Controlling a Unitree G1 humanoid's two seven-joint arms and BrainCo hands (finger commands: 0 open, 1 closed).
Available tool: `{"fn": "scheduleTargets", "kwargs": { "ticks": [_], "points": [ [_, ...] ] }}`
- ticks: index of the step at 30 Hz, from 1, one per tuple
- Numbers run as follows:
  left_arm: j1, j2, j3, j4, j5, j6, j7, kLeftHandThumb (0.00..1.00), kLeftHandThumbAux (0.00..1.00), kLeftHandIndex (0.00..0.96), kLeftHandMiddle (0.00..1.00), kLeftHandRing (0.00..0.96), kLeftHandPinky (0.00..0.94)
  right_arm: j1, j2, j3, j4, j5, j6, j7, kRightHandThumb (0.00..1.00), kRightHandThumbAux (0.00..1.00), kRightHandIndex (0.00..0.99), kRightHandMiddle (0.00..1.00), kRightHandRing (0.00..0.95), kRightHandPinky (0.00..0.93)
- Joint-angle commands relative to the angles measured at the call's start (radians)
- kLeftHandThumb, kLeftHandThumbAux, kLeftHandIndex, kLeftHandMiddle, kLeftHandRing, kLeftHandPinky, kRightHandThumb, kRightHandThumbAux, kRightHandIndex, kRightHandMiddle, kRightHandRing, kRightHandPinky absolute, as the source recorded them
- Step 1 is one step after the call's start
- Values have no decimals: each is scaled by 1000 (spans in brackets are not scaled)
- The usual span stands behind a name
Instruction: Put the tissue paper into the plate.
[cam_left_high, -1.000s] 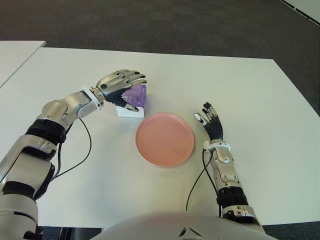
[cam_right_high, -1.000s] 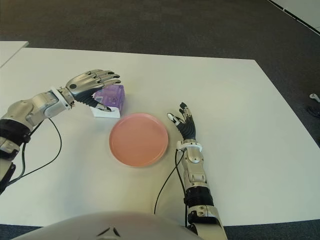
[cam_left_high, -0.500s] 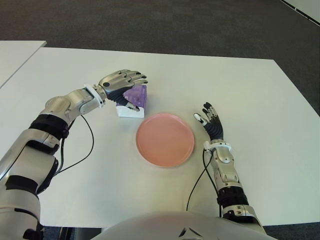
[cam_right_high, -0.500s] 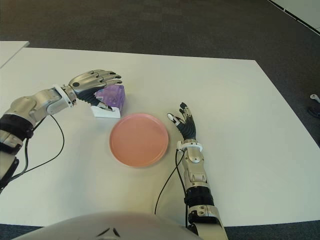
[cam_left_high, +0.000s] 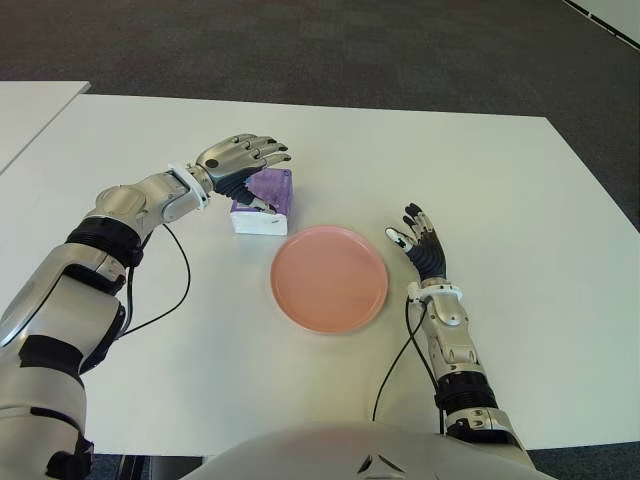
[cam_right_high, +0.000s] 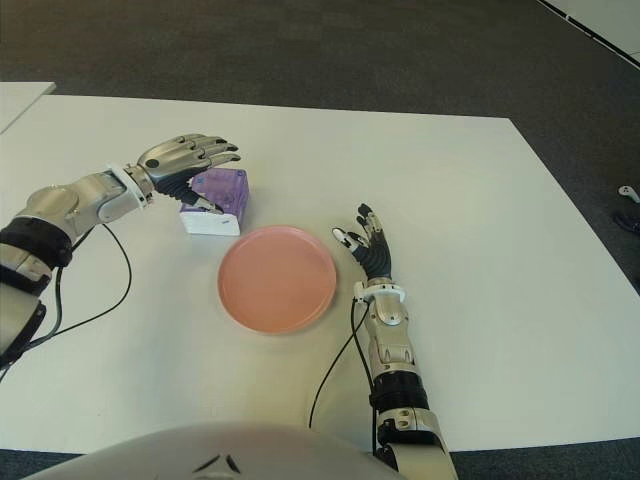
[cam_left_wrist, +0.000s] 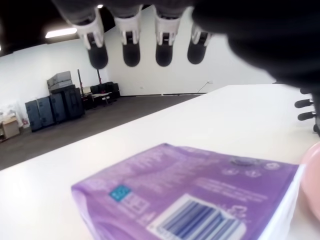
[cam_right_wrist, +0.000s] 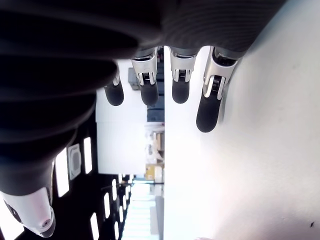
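Note:
A purple and white tissue pack (cam_left_high: 268, 198) lies on the white table (cam_left_high: 200, 330), just beyond the left rim of the pink plate (cam_left_high: 330, 278). My left hand (cam_left_high: 262, 178) hovers over the pack from the left, open, with its fingers arched above the top and its thumb by the near white side. In the left wrist view the fingertips (cam_left_wrist: 131, 54) hang above the pack (cam_left_wrist: 200, 200) without touching it. My right hand (cam_left_high: 420, 243) shows open just right of the plate, holding nothing.
A second white table (cam_left_high: 30, 100) stands at the far left. A black cable (cam_left_high: 170, 300) hangs from my left forearm and another (cam_left_high: 395, 360) runs beside my right forearm. Dark carpet lies beyond the table's far edge.
My left hand has pulled slightly back to the left. The pack looks the same on the table now. The right hand has not moved.

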Motion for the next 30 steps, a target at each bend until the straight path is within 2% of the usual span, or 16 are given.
{"fn": "scheduleTargets", "kwargs": {
  "ticks": [1, 11, 19, 27, 30],
  "points": [
    [-6, -8, -23, 26, 6, -1, 9, 115, 301, 0, 0, 0, 0, 56, 5, 4, 71, -4, 72, 2, 5, 654, 0, 0, 0, 0],
    [-28, -1, -63, 67, 46, 31, 72, 106, 300, 0, 0, 0, 0, 55, 3, 7, 65, 6, 83, 19, 18, 663, 0, 0, 0, 0],
    [-49, -10, -96, 114, 63, 54, 126, 112, 301, 0, 0, 0, 0, 53, -7, 10, 83, 18, 38, 62, 4, 687, 0, 0, 0, 0],
    [-58, -20, -120, 161, 53, 46, 131, 110, 291, 0, 0, 0, 0, 51, -14, 9, 103, 26, 3, 99, 0, 690, 0, 0, 0, 0],
    [-57, -24, -123, 178, 32, 25, 99, 107, 286, 0, 0, 0, 0, 52, -16, 8, 101, 27, 1, 104, 0, 687, 0, 0, 0, 0]
  ]
}}
